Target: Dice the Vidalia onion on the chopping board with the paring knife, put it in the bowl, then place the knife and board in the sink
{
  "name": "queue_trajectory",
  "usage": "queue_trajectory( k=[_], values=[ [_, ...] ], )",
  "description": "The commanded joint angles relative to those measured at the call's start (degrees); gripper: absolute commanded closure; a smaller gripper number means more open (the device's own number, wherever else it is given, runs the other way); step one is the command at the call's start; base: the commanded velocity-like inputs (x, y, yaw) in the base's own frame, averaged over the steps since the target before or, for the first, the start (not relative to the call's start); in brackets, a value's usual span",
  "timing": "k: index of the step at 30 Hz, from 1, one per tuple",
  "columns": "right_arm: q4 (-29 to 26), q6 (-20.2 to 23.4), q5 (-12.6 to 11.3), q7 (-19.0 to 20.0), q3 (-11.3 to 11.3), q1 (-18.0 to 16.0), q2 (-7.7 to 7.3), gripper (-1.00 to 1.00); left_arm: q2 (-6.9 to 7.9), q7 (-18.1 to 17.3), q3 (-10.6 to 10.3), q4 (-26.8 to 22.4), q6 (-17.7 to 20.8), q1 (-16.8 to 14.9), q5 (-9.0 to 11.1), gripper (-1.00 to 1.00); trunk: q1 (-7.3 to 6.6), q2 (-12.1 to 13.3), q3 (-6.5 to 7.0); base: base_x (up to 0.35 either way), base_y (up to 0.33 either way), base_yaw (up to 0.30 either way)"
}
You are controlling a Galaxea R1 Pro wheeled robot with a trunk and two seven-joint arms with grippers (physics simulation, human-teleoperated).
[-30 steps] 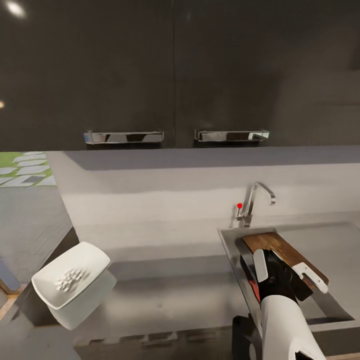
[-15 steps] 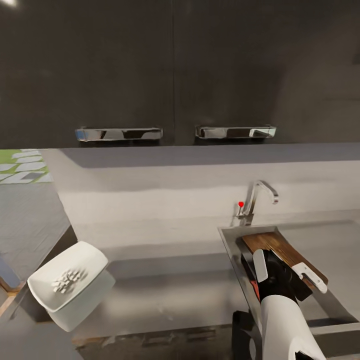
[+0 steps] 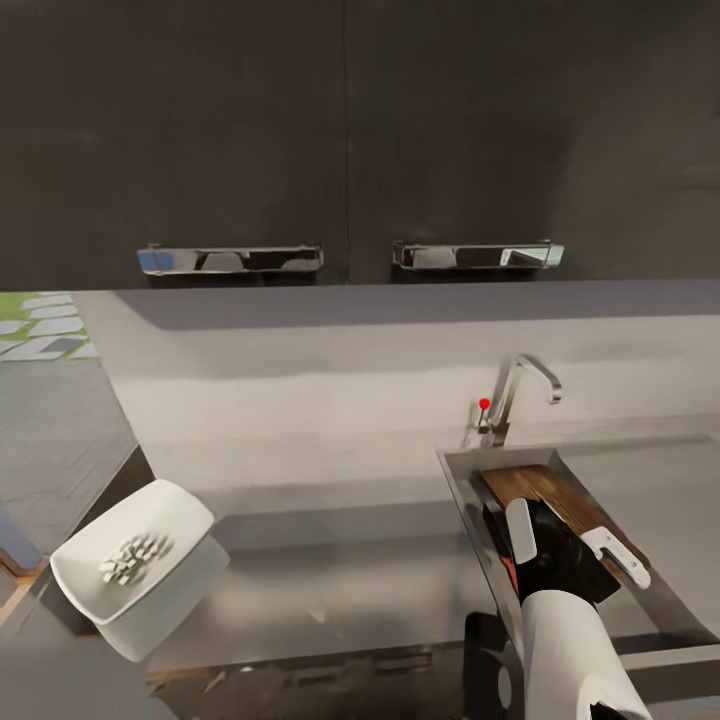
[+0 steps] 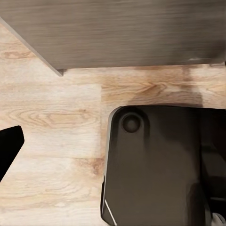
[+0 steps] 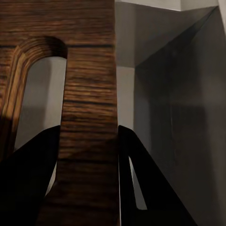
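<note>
Beside faucet (image 3: 525, 385): sink (image 3: 465, 500); chopping board (image 3: 540, 490)

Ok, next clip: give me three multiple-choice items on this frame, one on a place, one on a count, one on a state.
1. Where is the board?
A. flat on the countertop
B. in the sink, held by the right gripper
C. on the floor

2. How many cabinet handles show under the dark upper cabinets?
A. one
B. two
C. four

3. What does the bowl hold?
A. nothing
B. a whole onion
C. small white diced pieces

Answers:
1 B: in the head view the board slants down into the basin, and the right wrist view shows both fingers clamped on its edge beside the handle slot.
2 B: two chrome bars sit side by side.
3 C: a pile of little white cubes lies in its middle.
</note>
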Motion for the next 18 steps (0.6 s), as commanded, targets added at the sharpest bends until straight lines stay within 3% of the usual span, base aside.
queue_trajectory(
  k=[1,18],
  values=[
    [-0.08,0.59,0.01,-0.14,-0.08,-0.05,0.04,1.00,0.03,0.20,-0.51,-0.10,-0.08,0.02,0.56,-1.00,0.02,-0.10,-0.19,0.000,0.000,0.000],
    [-0.02,0.59,0.00,-0.05,-0.02,-0.04,0.04,1.00,0.03,0.20,-0.51,-0.10,-0.08,0.02,0.56,-1.00,0.02,-0.10,-1.75,0.000,0.000,0.000]
  ],
)
